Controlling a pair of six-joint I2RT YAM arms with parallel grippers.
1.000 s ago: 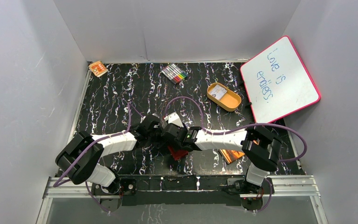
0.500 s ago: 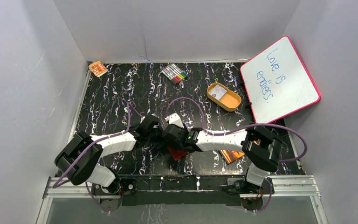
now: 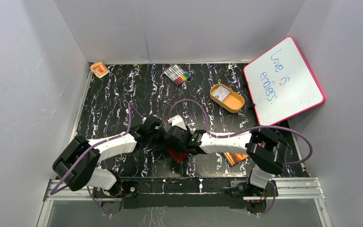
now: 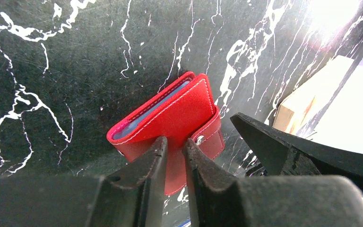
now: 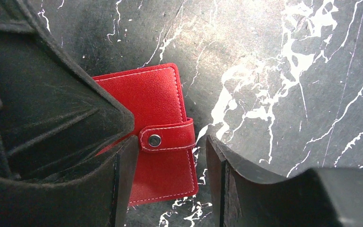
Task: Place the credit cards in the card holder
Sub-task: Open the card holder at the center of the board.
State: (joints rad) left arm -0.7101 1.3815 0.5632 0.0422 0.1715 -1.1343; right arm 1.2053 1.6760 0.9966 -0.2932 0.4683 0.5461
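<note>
We see the card holder (image 5: 153, 101) lying folded on the black marbled tabletop (image 5: 274, 56), near its front edge, with the snap tab (image 5: 176, 136) across its silver stud (image 5: 154, 140). The right tool (image 5: 170, 142) stands wide apart — one finger over the holder's cover, the other above bare tabletop beside it. The left tool (image 4: 175, 142) shows a narrow gap over the holder's cover — whether it pinches the cover we cannot tell.

High rear camera looking down, wrist cameras close, sharing card holder (image 5: 157, 99)
</note>
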